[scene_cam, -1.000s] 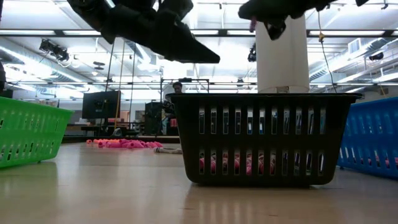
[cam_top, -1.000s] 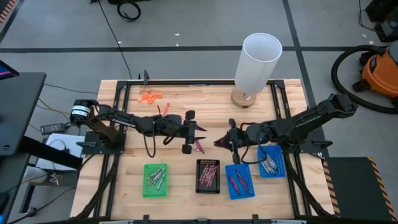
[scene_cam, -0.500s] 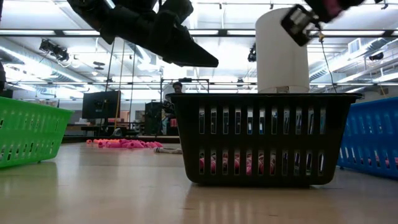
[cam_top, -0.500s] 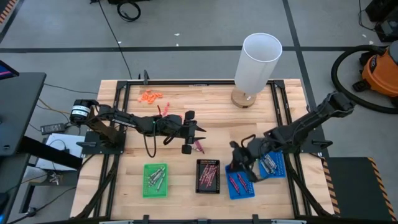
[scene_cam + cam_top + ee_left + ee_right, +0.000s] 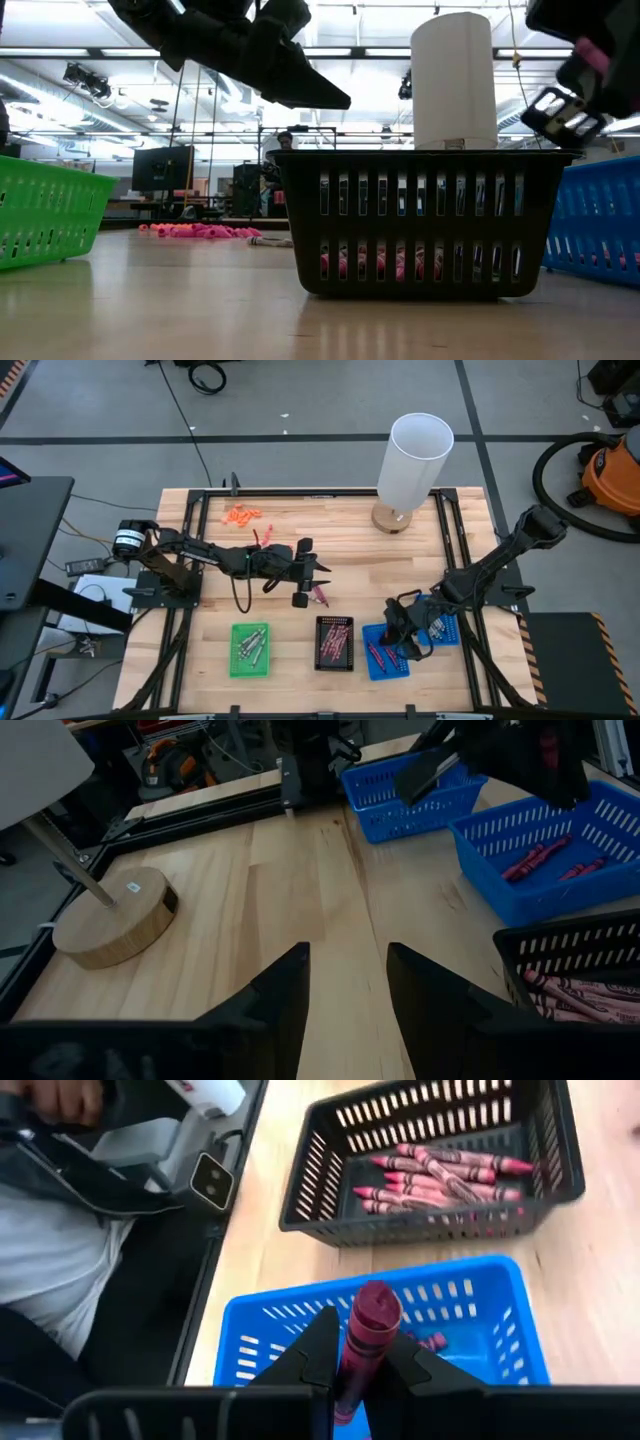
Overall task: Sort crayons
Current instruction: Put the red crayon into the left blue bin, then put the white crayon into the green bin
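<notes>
On the worktop (image 5: pixel 220 565), far left: a green tray (image 5: pixel 249 649) at the front edge, with silvery-grey crayons (image 5: pixel 251 647) lying in it.
Left gripper (image 5: pixel 322 568): held above the middle of the worktop, fingers spread apart with nothing between them; one dark reddish crayon (image 5: pixel 320 595) lies on the wood just in front of its tips.
Back left corner: a small heap of orange pieces (image 5: pixel 241 514) on the wood.
Centre front: a black tray (image 5: pixel 334 643) holding pinkish-red crayons (image 5: pixel 430 1172) in a loose pile.
Back, right of centre: a tall white cylinder (image 5: pixel 414 458) on a round wooden base (image 5: pixel 112 914).
Near blue tray (image 5: pixel 386 651): beside the black tray, with dark maroon crayons (image 5: pixel 548 858) in it.
Right gripper (image 5: pixel 395 643): directly over the near blue tray, fingers pinching a maroon crayon (image 5: pixel 368 1328) that stands upright between them.
Far right: a second blue tray (image 5: pixel 438 620) with grey crayons (image 5: pixel 434 624) inside.
</notes>
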Controlling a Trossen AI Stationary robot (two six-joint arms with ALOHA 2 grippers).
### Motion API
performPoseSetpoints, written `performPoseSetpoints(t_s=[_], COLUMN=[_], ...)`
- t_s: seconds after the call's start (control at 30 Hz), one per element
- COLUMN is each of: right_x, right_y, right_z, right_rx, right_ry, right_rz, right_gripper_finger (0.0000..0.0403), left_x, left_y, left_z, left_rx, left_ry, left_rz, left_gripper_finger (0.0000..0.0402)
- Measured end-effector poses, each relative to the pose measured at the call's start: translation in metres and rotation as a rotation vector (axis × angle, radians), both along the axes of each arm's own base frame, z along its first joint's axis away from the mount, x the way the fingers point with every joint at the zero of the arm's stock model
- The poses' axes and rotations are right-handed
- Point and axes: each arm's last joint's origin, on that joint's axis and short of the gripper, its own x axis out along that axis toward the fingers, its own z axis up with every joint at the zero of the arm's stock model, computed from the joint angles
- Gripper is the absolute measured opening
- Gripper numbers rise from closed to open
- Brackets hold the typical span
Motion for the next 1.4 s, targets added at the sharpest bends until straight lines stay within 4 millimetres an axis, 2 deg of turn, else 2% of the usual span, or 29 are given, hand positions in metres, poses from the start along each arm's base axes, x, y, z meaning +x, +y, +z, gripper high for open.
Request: performPoseSetpoints(t_s=[0.2, 0.4, 0.6, 0.73, 0.87, 1.1, 1.27, 1.4], right_x=[-0.004, 0.004, 0.014, 0.015, 0.018, 0.016, 0.01, 0.002], right_y=[0.004, 0.015, 0.026, 0.025, 0.02, 0.01, 0.005, -0.004], right_z=[-0.008, -0.03, -0.046, -0.053, -0.05, -0.037, -0.016, 0.002], right_rx=[0.056, 0.09, 0.198, 0.213, 0.207, 0.195, 0.171, 0.071], right_ry=[0.053, 0.118, 0.168, 0.219, 0.204, 0.185, 0.097, -0.003], right_rz=[-0.06, -0.037, 0.031, 0.038, 0.028, 0.004, 0.013, -0.053], right_gripper_finger=[0.0038, 0.0042, 0.0067, 0.0091, 0.0108, 0.0109, 0.0109, 0.0109], left_x=[0.0, 0.0, -0.001, -0.003, -0.004, -0.005, -0.008, -0.01], left_y=[0.0, 0.0, 0.0, 0.0, 0.0, 0.0, 0.001, 0.009], left_z=[-0.001, -0.001, -0.004, -0.008, -0.01, -0.012, -0.016, -0.027], left_rx=[-0.001, -0.007, -0.007, -0.004, -0.003, 0.017, 0.063, 0.077], left_ry=[0.007, 0.012, 0.04, 0.089, 0.109, 0.13, 0.188, 0.279], left_rz=[0.001, 0.006, 0.006, 0.005, 0.005, -0.004, -0.023, -0.019], left_gripper_finger=[0.0146, 0.0146, 0.0146, 0.0146, 0.0146, 0.0146, 0.0146, 0.0146])
